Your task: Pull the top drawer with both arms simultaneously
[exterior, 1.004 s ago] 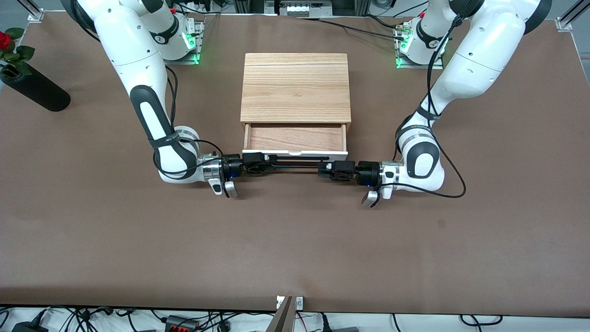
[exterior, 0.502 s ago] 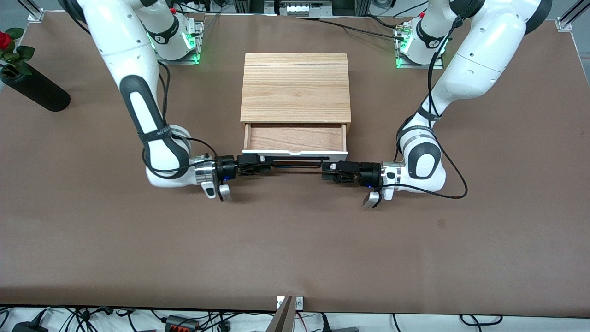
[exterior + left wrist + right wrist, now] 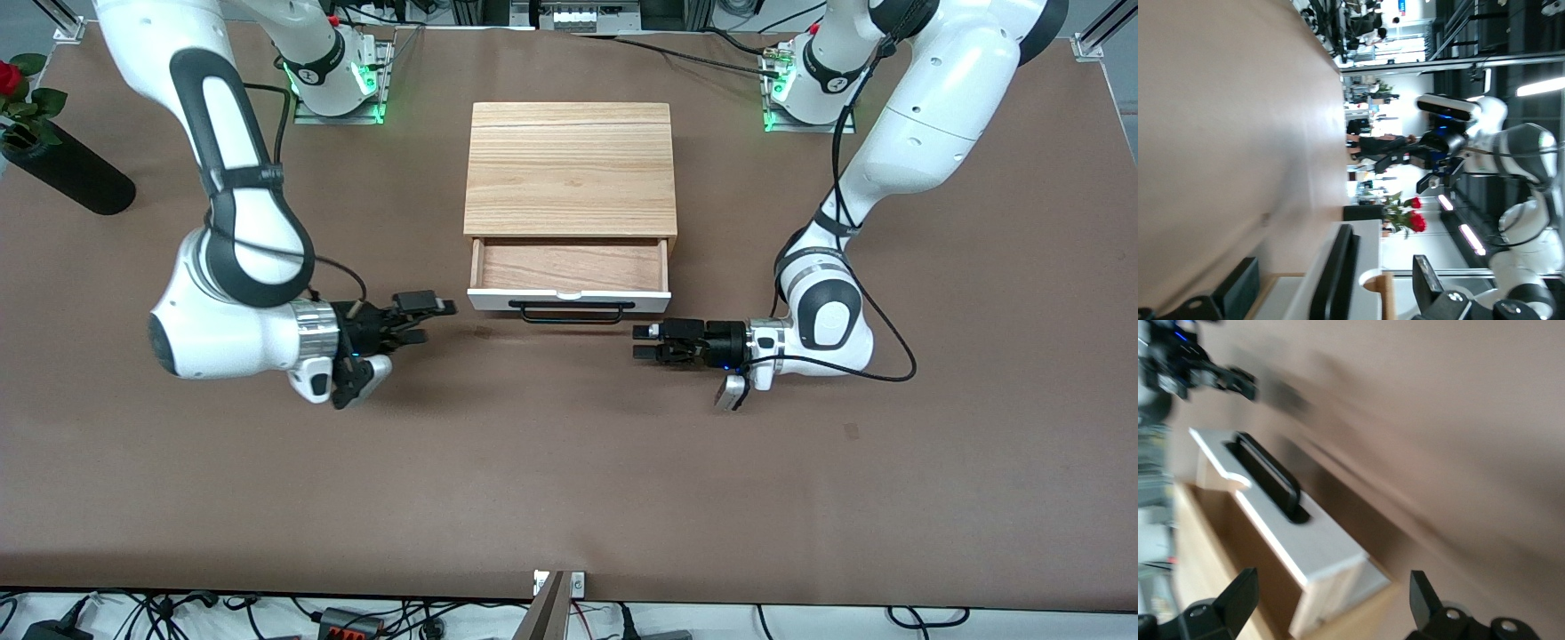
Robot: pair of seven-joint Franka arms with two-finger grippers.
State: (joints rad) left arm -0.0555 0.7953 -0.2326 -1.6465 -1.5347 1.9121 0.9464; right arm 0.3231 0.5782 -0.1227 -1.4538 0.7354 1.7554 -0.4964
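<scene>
1. Front view: the top drawer (image 3: pixel 569 267) stands pulled out of the cabinet (image 3: pixel 570 169), its black handle (image 3: pixel 572 312) free. The right gripper (image 3: pixel 437 313) is beside the drawer toward the right arm's end, jaws parted and empty. The left gripper (image 3: pixel 640 342) is just nearer the camera than the handle's other end, also parted and empty.
2. Left wrist view: the handle (image 3: pixel 1331 280) and the white front, edge-on; red roses (image 3: pixel 1410 215) farther off.
3. Right wrist view: the drawer's front (image 3: pixel 1281 520) between spread fingers (image 3: pixel 1238 597).

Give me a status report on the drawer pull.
Both claws open, off the handle: left claw near one end of it, right claw raised and backed away from the other. Drawer pulled partway out. Nothing in the way.
</scene>
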